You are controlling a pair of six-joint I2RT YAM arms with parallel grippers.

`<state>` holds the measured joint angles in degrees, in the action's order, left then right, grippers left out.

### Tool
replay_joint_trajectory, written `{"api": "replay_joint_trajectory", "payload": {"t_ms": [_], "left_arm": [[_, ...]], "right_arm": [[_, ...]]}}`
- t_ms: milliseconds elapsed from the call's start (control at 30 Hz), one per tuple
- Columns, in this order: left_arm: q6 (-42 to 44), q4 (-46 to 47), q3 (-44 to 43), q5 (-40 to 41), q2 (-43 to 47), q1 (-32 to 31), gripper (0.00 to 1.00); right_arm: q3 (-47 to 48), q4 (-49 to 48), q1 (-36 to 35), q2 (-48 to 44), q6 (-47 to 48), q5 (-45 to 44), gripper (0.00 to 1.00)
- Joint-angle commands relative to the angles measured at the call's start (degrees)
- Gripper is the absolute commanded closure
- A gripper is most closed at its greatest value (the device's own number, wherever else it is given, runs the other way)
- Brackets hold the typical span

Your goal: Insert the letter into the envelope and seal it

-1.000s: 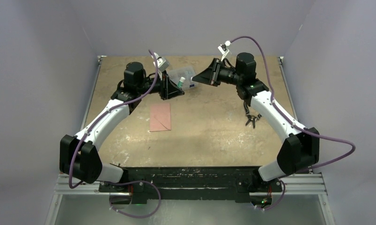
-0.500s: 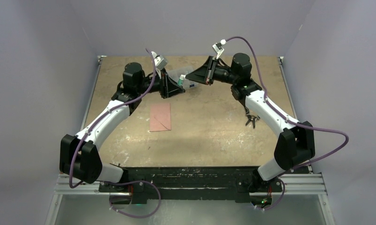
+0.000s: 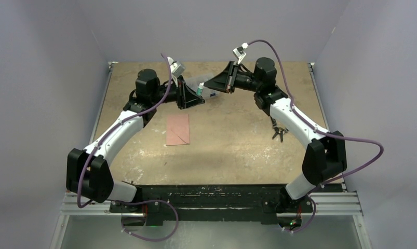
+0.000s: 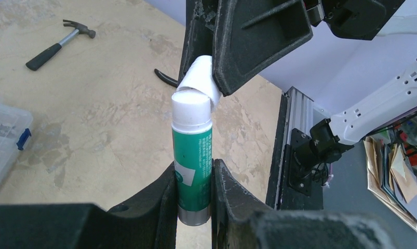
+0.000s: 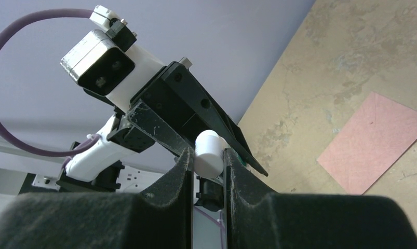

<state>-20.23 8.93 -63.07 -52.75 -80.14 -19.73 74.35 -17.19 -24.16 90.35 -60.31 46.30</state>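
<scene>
Left gripper (image 4: 194, 179) clamps the green glue stick (image 4: 193, 150) low on its body, jaws narrow. Right gripper (image 5: 209, 158) pinches the white cap (image 5: 208, 150), tilted at the stick's tip. The envelope (image 3: 177, 129) lies flat on the bench (image 3: 232, 142), left of centre.

Pink envelope (image 3: 177, 129) flat on table (image 3: 237, 150), glue stick (image 3: 200, 90) between the facing jaws

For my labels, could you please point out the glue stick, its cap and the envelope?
glue stick (image 4: 193, 161): left wrist view, green body.
cap (image 5: 209, 150): right wrist view, white side.
envelope (image 3: 177, 129): top view, middle.
</scene>
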Motion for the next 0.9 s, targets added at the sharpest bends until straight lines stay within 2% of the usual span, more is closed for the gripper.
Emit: {"api": "replay_joint_trajectory", "payload": {"t_ms": [0,100,233,433,533,733,867], "left_arm": [[1.3,0.7,-0.8,-4.8,0.7,-0.2,1.00],[3.8,-1.8,-1.4,-6.3,0.5,-0.2,1.00],[10.5,-10.3,-4.1,-7.6,-0.5,-0.2,1.00],[10.9,-11.8,-5.5,-10.3,-1.9,-0.3,1.00],[11.2,-12.3,-5.6,-11.3,-2.3,-0.3,1.00],[13.0,-16.1,-7.2,-12.7,-3.6,-0.4,1.00],[14.2,-17.5,-7.9,-13.3,-4.0,-0.7,1.00]], "right_arm": [[3.9,4.9,-1.3,1.0,3.9,2.1,1.00],[4.4,5.1,-1.3,1.3,4.1,2.8,1.00],[6.0,8.6,-1.4,1.9,6.4,4.5,1.00],[9.7,19.0,-1.4,2.9,14.1,6.5,0.99],[10.2,20.6,-1.5,3.3,15.4,7.5,0.99],[11.5,23.0,-2.1,4.1,18.2,8.9,0.91],[12.4,23.6,-2.8,4.7,19.5,9.5,0.93]]}}
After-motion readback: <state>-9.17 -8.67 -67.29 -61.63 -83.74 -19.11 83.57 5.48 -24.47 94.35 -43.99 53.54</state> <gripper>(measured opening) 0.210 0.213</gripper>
